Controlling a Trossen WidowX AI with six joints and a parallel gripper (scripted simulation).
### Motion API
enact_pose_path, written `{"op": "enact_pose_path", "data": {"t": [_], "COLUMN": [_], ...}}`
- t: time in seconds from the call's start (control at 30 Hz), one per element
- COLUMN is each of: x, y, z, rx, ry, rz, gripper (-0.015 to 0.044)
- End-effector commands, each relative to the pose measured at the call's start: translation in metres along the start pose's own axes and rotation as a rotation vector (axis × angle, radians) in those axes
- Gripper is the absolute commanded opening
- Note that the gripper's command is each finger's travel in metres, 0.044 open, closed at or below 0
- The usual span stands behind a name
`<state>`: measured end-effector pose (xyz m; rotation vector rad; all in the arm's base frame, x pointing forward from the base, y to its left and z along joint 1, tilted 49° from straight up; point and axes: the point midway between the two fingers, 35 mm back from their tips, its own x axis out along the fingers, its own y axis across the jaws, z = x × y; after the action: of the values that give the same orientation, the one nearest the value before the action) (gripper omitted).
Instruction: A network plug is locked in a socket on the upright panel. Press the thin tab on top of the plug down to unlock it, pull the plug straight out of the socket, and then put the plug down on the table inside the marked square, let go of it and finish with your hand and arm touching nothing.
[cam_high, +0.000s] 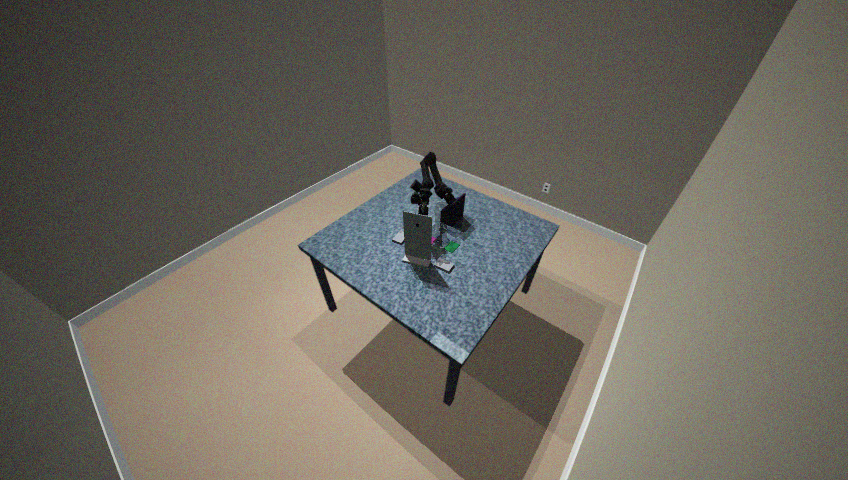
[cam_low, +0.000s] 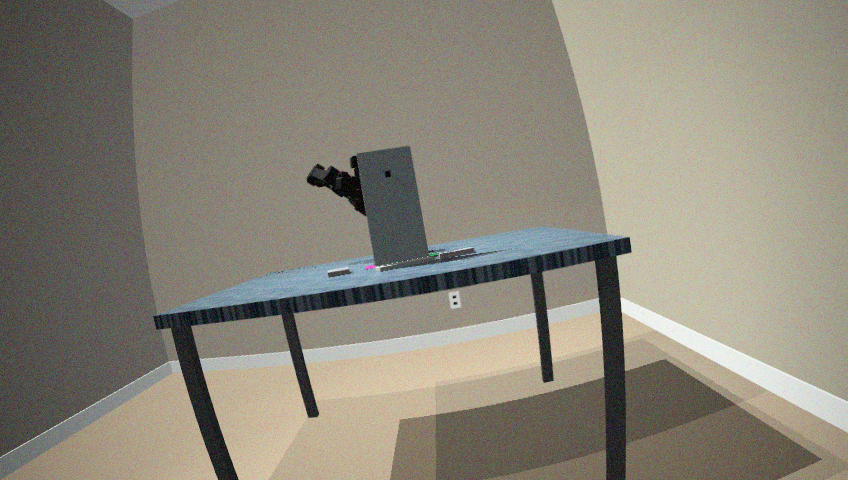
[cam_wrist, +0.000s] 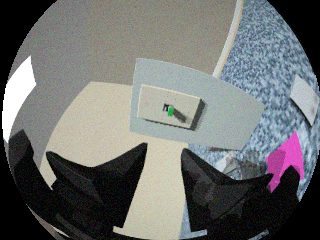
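Note:
The upright grey panel stands on the table. In the wrist view its near face carries a cream socket block. A small green plug sits at the dark socket opening; its tab is too small to make out. My gripper is partly open and empty, with its fingertips apart in front of the panel and below the plug in the wrist view; no contact shows. The panel partly hides the gripper in the top and exterior views. A green patch and a magenta patch lie on the table.
Pale flat slabs lie around the panel's foot. A dark upright board stands beside the arm's base. The arm arches up behind the panel. The table's edge is well outside the panel.

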<state>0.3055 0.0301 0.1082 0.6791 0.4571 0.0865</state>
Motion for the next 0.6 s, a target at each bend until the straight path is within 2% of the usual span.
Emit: {"op": "enact_pose_path", "data": {"t": [0.0,0.57], "x": [0.0,0.034], "y": [-0.007,-0.006], "z": [-0.012,-0.001], "rx": [0.055,0.054], "ry": [0.03,0.029], "rz": [-0.003,-0.002], "gripper": [0.0156,0.0156]}}
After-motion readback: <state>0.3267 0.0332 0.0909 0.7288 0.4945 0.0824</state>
